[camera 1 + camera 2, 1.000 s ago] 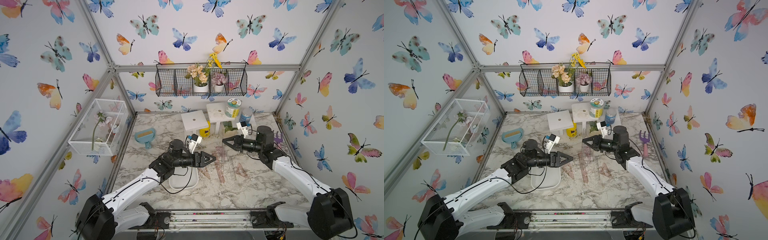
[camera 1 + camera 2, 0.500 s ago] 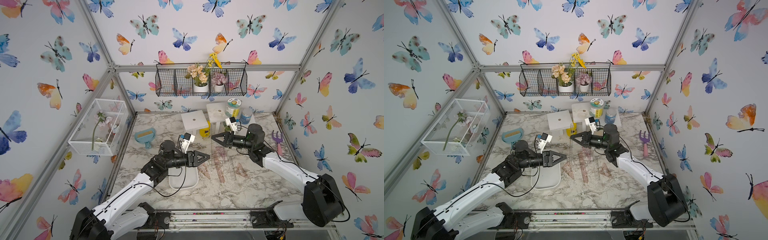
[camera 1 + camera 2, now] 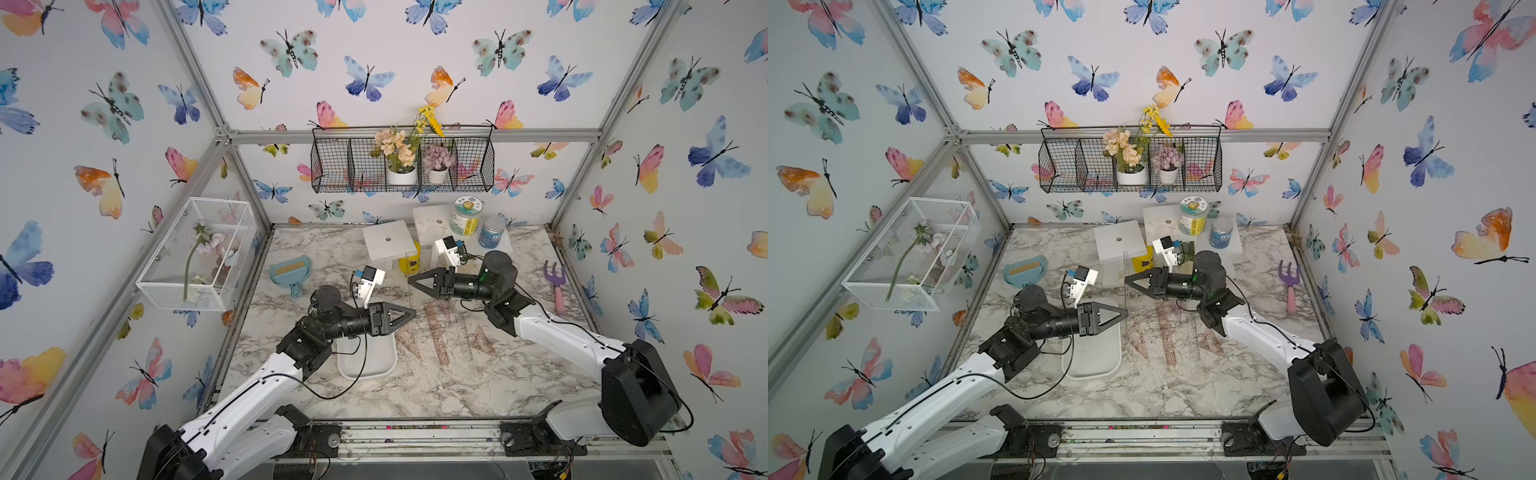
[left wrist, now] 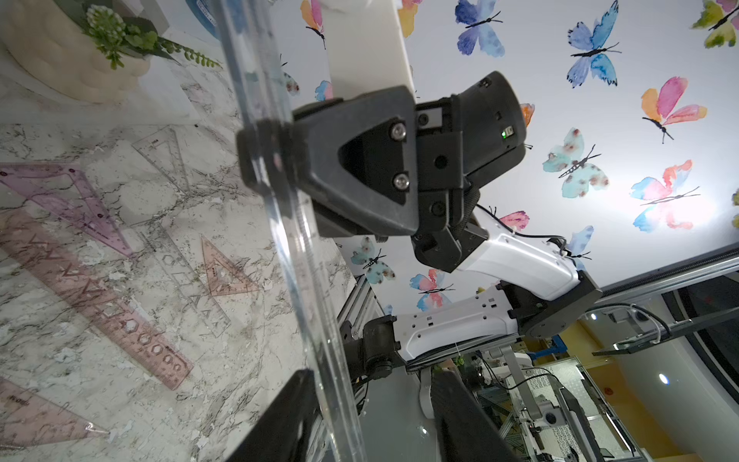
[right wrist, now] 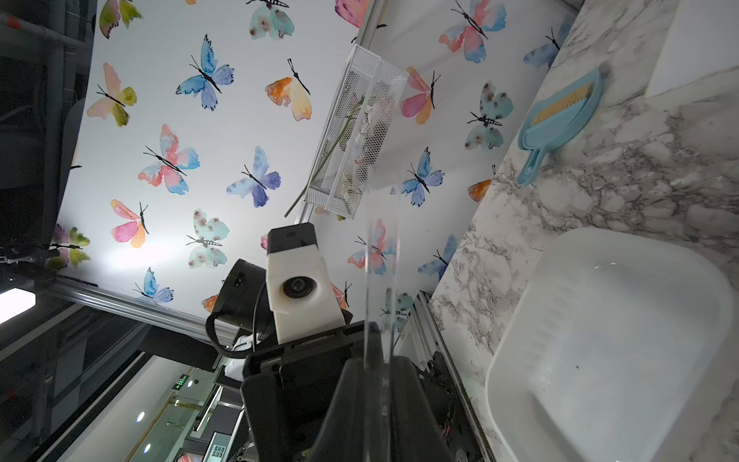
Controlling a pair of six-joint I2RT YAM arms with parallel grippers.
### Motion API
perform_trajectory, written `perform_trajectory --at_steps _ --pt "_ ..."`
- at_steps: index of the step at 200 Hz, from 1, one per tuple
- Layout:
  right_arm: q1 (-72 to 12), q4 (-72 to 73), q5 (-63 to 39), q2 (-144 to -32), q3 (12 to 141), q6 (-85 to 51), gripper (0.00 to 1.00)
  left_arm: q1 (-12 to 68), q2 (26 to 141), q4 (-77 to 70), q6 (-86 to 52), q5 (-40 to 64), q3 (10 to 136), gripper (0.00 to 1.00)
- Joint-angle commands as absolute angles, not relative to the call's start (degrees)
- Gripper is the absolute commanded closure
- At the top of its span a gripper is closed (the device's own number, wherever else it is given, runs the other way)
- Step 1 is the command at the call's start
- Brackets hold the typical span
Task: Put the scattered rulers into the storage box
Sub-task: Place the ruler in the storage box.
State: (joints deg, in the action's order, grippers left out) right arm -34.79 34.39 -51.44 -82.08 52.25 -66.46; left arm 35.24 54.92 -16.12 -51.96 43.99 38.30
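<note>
Blue dustpan (image 3: 289,270), garden fork (image 3: 557,286) on marble tabletop (image 3: 415,395), well apart.

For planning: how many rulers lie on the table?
6, beside the storage box: purple set square, clear set square, pink set square, second pink set square, pink straight ruler, clear stencil ruler. More possibly hidden.

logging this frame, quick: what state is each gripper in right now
left gripper: open, jaws either side of the clear straight ruler
right gripper: shut on that ruler, holding it upright
</note>
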Motion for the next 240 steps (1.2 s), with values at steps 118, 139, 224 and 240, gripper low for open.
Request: perform_trajectory --at_steps 118,139,224,240 --pt "-38.1 39.4 -50.8 -83.2 55.6 -67.6 0.99 34.8 50.9 -9.2 -48.4 41.4 38.2 0.53" --pt "-38.5 39.8 -50.7 -83.4 55.5 -67.6 0.99 34.8 50.9 -12.1 -50.0 42.6 37.7 0.55" --pt "-39.5 41.7 -50.3 -84.6 55.8 -68.5 0.99 34.8 51.7 -20.1 -54.4 45.8 36.6 0.73" --pt "-39.5 41.9 -50.4 -84.6 55.7 -68.6 0.99 34.8 51.4 -19.7 -54.4 45.6 36.5 0.81"
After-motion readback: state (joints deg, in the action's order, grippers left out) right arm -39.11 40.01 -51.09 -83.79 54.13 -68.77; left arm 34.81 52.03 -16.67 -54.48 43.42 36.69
